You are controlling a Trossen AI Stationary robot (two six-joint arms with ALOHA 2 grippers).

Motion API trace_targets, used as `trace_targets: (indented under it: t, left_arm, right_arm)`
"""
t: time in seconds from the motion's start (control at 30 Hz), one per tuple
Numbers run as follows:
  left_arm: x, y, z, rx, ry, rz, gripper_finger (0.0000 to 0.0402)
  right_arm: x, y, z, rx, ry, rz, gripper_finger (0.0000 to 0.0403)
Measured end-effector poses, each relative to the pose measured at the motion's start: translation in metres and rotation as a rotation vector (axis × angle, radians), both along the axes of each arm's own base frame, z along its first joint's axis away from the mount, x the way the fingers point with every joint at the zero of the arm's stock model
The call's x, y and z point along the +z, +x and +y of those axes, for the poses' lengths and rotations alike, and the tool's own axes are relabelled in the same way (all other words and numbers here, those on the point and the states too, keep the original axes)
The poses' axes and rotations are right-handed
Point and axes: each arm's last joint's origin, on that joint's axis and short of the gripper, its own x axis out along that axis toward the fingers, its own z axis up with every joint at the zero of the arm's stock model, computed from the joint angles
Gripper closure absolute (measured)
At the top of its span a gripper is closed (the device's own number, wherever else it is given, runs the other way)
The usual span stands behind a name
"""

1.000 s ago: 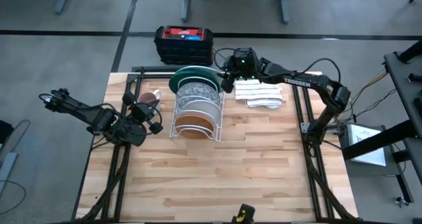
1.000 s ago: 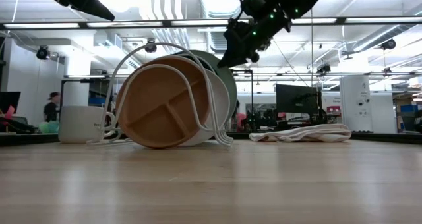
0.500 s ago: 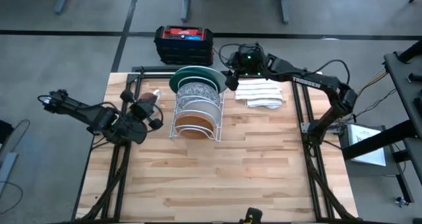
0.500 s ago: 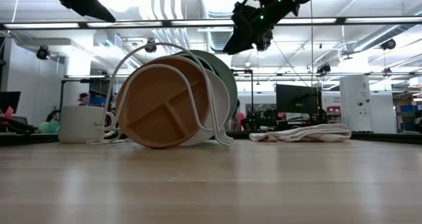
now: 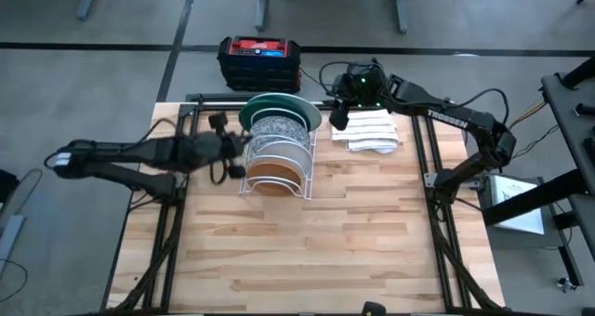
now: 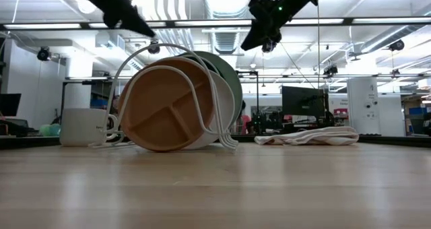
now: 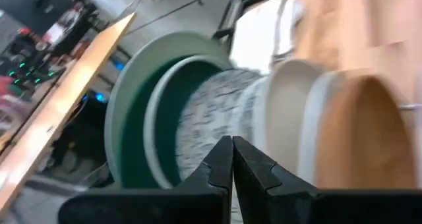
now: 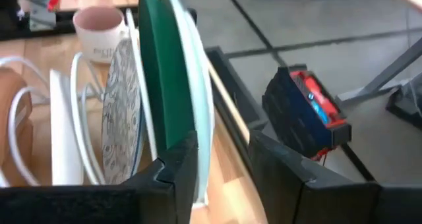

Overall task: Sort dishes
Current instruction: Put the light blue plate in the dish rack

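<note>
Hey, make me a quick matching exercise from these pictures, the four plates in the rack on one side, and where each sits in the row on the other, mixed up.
Things:
1. dark green plate
2. grey-speckled plate
3. plain white plate
4. tan-brown plate

Places:
A. second from the table's far edge
B. front end of the rack
C. far end of the rack
D. just behind the tan-brown one

Pairs: 1-C, 2-A, 3-D, 4-B

Wide bare surface [image 5: 316,251] in front of the wire rack [image 5: 276,163], with open passage across all of that near half. Behind it, tight going: rack packed with four upright plates, dark green plate [image 5: 276,107] at the rear edge, mug [image 6: 82,126] close on the rack's left, folded cloths [image 5: 372,130] just right. Left pincer [image 5: 234,149] in the air above the rack's left side, right pincer [image 5: 338,114] between green plate and cloths.
</note>
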Motion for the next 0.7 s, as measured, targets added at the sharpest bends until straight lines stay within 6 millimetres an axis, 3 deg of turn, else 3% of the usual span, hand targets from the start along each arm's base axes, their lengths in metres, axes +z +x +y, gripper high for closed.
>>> trace_targets:
  t: [0.17, 0.33, 0.5, 0.7]
  left_arm:
    - [-0.002, -0.001, 0.048, 0.075, -0.022, 0.03, 0.0402]
    - [-0.004, -0.015, 0.09, 0.209, -0.044, 0.044, 0.0401]
    - [-0.01, -0.024, 0.115, 0.27, -0.093, 0.047, 0.0401]
    - [-0.027, -0.013, 0.136, 0.309, -0.122, 0.096, 0.0401]
  right_arm:
    - [-0.007, -0.005, 0.003, -0.01, 0.039, 0.038, 0.0312]
    - [-0.023, -0.007, 0.004, -0.018, 0.074, 0.077, 0.0348]
    - [-0.037, -0.008, 0.005, -0.035, 0.111, 0.097, 0.0377]
    - [-0.047, -0.008, 0.005, -0.04, 0.116, 0.093, 0.0396]
